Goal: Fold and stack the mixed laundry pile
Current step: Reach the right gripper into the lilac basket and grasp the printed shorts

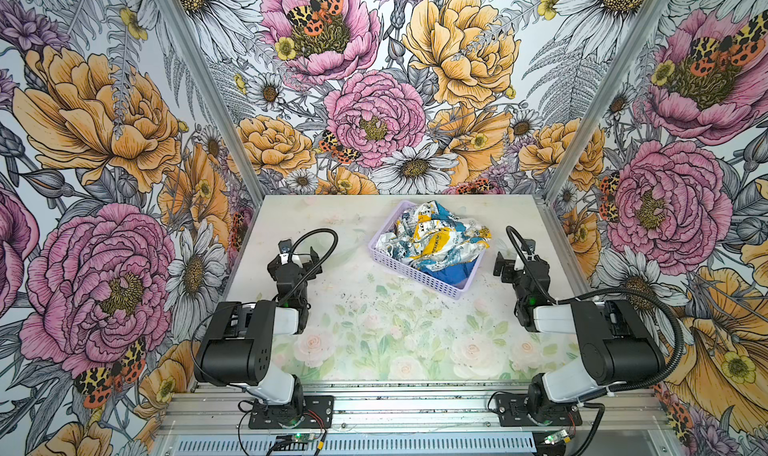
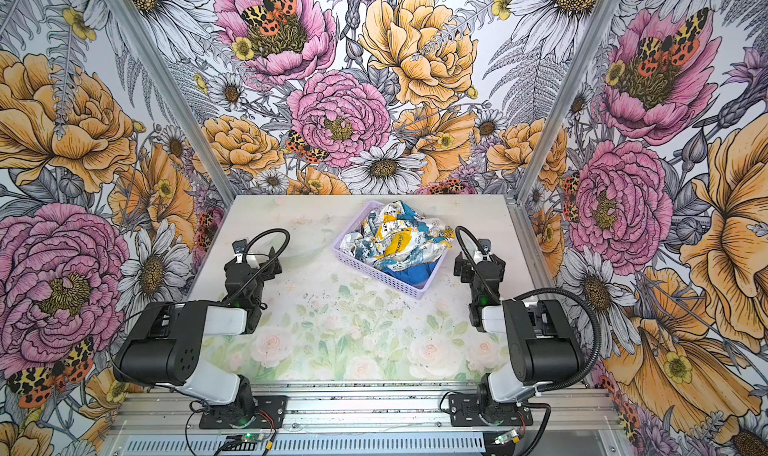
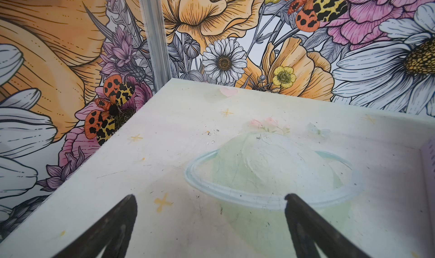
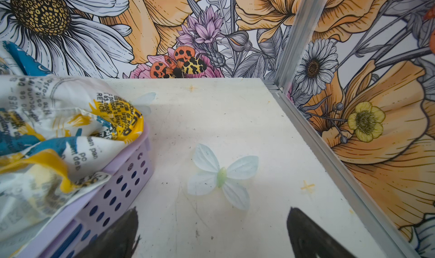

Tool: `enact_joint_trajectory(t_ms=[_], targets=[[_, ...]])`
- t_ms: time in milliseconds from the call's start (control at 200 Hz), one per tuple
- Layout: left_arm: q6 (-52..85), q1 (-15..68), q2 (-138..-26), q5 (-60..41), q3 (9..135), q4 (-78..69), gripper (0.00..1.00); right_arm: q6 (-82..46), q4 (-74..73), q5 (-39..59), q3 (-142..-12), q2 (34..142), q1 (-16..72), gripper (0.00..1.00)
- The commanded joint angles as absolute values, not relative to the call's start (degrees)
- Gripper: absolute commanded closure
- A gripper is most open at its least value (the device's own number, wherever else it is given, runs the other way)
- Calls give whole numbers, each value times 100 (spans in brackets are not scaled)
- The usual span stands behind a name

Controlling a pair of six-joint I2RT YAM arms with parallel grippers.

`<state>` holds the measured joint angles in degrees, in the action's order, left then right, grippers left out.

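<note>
— Where do the tools stand?
— The left tool (image 3: 209, 198) hangs over bare counter (image 3: 164, 165), its fingers spread wide with nothing between them. The right tool (image 4: 213, 209) is just as wide and empty, just beside the lavender perforated basket (image 4: 117, 191).
— Room to move?
— Plenty on the near half of the counter. The right tool sits between the basket and the aluminium rail (image 4: 329, 158) along the counter's side edge.
— The laundry?
— Both pieces are in the basket. The white newspaper-print garment (image 1: 436, 235) is heaped on top and spills over the rim. The royal blue T-shirt (image 1: 453, 273) shows only at the near corner, mostly buried.
</note>
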<state>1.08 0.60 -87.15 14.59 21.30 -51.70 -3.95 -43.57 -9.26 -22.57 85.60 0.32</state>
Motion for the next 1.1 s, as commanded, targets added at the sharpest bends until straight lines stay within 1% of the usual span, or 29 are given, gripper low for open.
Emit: enact_joint_trajectory(t_ms=[0, 110, 175, 255, 340, 460, 575, 721, 846, 986, 1096], targets=[[47, 135, -7948, 1432, 2402, -4142, 1, -319, -2720, -1007, -2976, 7775, 136, 0], [264, 265, -7076, 1309, 2985, -2213, 1, -191, -1120, -1357, -3565, 7130, 458, 0], [437, 407, -6681, 1239, 3258, -1331, 1, -317, -144, -1311, -3898, 6800, 659, 0], [656, 632, -6299, 1005, 3513, -368, 1, -549, 950, -971, -4308, 6482, 978, 0], [957, 887, -5989, 827, 3627, 263, 1, -609, 1908, -401, -4665, 6359, 1468, 0], [1558, 1128, -5767, 427, 3606, 765, 1, -664, 2898, 191, -5037, 6747, 2283, 0], [1956, 1319, -5780, 133, 3551, 1021, 1, -733, 3262, 583, -5372, 7442, 2864, 2], [2246, 1499, -5892, -467, 3524, 1100, 1, -831, 3348, 422, -5881, 8253, 3261, 8], [2338, 1685, -6042, -759, 3605, 1228, 1, -837, 3349, 163, -6251, 8721, 3330, 10], [2337, 1908, -6105, -719, 3666, 1327, 1, -684, 3349, -29, -6406, 9093, 3335, 13], [2394, 1989, -6067, -610, 3656, 1344, 1, -588, 3354, 29, -6449, 9342, 3335, 22]])
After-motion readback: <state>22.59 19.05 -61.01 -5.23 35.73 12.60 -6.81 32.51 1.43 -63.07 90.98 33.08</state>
